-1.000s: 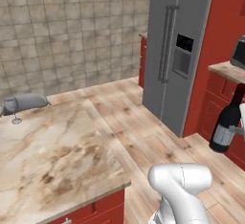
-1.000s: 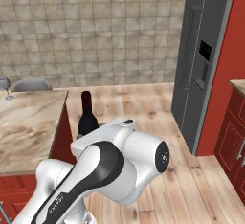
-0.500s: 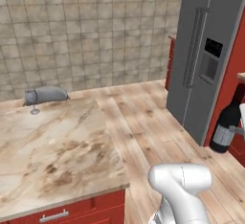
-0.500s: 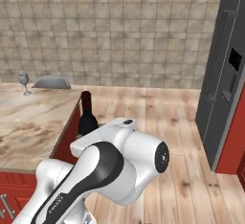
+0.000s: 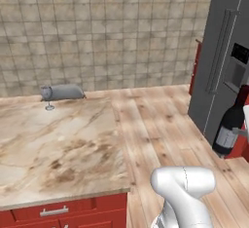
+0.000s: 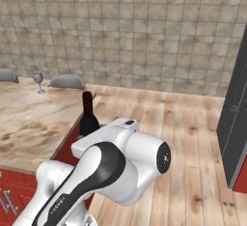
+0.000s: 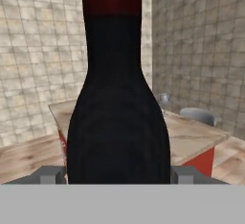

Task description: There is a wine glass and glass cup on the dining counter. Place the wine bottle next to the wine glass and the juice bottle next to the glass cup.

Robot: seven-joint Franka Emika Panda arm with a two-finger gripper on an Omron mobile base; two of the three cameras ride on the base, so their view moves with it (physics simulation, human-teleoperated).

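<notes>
While the gripper (image 7: pixel 117 174) is pinching the wine bottle (image 7: pixel 117 98) low on its body,
it's looking heavy, smooth, breakable; wine glass (image 5: pixel 47 97) is waiting on the far surface (image 5: pixel 58 144).

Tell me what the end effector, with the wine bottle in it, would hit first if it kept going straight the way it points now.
Probably the dining counter: in the hand view the wine bottle blocks the centre, and the counter's corner with the wine glass lies beyond. Depth is unclear.
</notes>
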